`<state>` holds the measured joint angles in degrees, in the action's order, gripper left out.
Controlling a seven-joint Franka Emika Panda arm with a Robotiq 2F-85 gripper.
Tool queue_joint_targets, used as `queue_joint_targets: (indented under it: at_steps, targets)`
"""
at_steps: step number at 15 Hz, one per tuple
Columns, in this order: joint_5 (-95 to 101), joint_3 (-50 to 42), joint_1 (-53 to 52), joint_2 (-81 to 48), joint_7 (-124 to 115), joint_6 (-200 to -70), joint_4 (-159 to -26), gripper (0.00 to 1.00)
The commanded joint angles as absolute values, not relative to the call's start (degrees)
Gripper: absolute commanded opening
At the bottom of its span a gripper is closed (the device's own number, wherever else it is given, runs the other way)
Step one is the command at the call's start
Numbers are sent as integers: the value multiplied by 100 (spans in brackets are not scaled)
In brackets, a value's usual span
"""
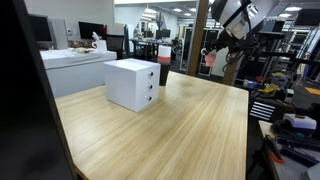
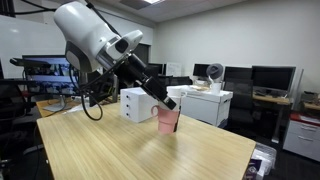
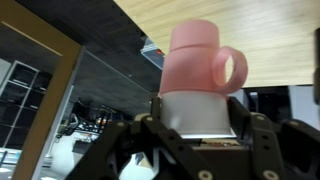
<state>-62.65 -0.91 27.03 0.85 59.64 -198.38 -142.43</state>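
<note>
My gripper (image 3: 197, 112) is shut on a pink mug (image 3: 200, 55). Its jaws press both sides of the mug's body, and the handle (image 3: 232, 70) sticks out to the right. In both exterior views the arm holds the mug (image 2: 168, 121) in the air, off the light wooden table (image 2: 150, 150). In an exterior view the mug (image 1: 209, 60) hangs near the table's far edge, under the gripper (image 1: 216, 52). A white box with drawers (image 1: 133, 84) stands on the table some way from the mug.
The white drawer box (image 2: 137, 104) sits near the table's far side. Desks with monitors (image 2: 272, 78) and office clutter surround the table (image 1: 170, 130). A wooden post (image 1: 200, 35) rises behind the table. Tools lie on a bench (image 1: 295, 125) at the right.
</note>
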Motion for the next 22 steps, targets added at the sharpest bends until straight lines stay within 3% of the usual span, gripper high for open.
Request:
queue_joint_targets:
  at_steps: [1,5,12,22]
  targets:
    - [-6816,-357,3126,-258,6529,-19818,-13637,41]
    - [-7157,-1148,2655,-584,6691,-19832,-13262,41]
    - [-7619,-1858,671,-1028,6584,-19781,-13352,41]
    - [-8025,-4610,-2663,-2145,5635,-19817,-12907,41]
